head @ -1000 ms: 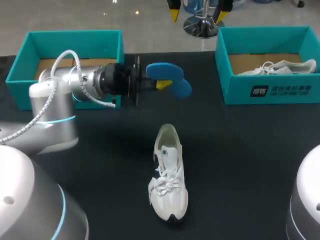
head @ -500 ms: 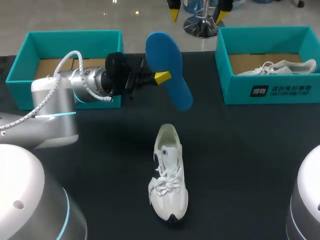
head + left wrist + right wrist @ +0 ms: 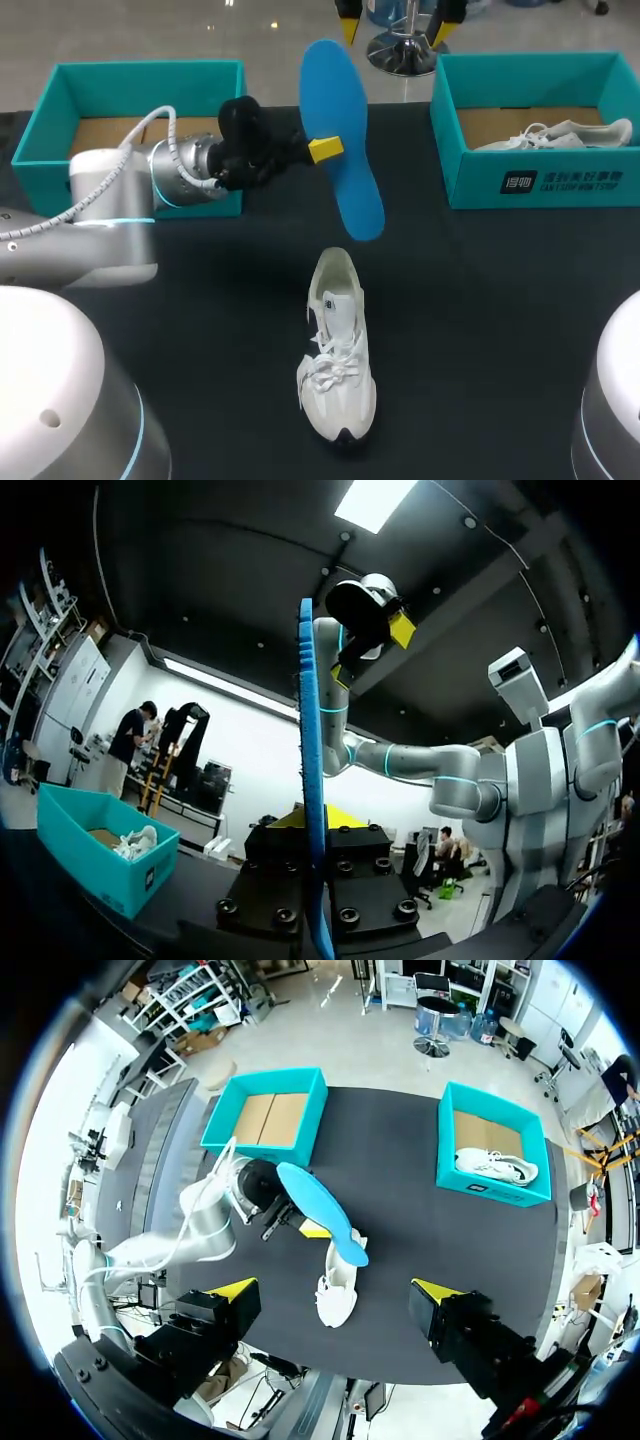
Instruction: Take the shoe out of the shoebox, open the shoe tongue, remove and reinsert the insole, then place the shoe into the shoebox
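So the white shoe (image 3: 338, 350) is out of its box and sitting on the black table (image 3: 500, 320), roughly mid-table and a bit toward the near edge. It's upright on its sole, with the toe pointing at the near edge and the heel opening facing the far edge. The laces look loose and bunched over the front.

The blue insole (image 3: 340, 130) is up in the air past the shoe's heel, over the far half of the table between the two boxes. It stands on end, leaning a little, broad face toward the head camera. Its lower end hangs above the shoe's heel but doesn't touch it. The left gripper (image 3: 318, 150) comes in sideways from the left and is clamped on the insole about halfway along. One yellow tip is pressed flat on the near face, and in the left wrist view the insole runs edge-on right between the fingers.

Boxes: the teal shoebox (image 3: 140, 68) at the far left corner shows just its brown cardboard floor, partly behind the left arm. The other teal shoebox (image 3: 520, 180) at the far right corner has a second white shoe (image 3: 560, 135) lying in it.

The right gripper (image 3: 333, 1289) hangs high over the table looking straight down, its two yellow tips spread wide apart.
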`<state>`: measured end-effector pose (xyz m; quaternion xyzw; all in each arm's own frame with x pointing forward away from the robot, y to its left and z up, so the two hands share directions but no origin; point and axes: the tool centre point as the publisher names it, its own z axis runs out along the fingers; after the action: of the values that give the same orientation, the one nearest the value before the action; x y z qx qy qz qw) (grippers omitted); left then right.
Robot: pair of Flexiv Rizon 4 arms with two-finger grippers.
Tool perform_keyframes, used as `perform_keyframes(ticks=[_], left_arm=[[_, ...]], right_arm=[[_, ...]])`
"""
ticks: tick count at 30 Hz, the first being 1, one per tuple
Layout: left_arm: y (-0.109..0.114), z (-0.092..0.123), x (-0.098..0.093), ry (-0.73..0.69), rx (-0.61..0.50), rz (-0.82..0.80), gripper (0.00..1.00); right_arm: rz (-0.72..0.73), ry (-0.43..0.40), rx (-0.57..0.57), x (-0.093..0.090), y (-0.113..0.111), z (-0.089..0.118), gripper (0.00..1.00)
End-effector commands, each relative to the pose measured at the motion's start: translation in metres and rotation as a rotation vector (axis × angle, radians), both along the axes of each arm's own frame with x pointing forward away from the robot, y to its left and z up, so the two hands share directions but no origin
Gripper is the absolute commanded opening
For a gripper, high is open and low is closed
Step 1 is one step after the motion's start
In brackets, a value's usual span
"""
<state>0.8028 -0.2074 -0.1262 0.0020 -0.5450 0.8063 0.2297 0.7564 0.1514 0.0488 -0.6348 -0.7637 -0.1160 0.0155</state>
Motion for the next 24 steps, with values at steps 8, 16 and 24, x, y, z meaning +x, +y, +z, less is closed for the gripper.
perform_keyframes(ticks=[8,16,24], left_arm=[[-0.003,0.000,0.032,0.412,0.371,0.042,0.00],[0.008,-0.002,0.036,0.632,0.483,0.158,0.00],[0.016,-0.011,0.045,0.759,0.595,0.256,0.00]], right_arm=[[0.000,0.002,-0.002,0.001,0.001,0.001,1.00],[0.000,0.002,-0.002,0.001,0.001,0.001,1.00],[0.000,0.002,-0.002,0.001,0.001,0.001,1.00]])
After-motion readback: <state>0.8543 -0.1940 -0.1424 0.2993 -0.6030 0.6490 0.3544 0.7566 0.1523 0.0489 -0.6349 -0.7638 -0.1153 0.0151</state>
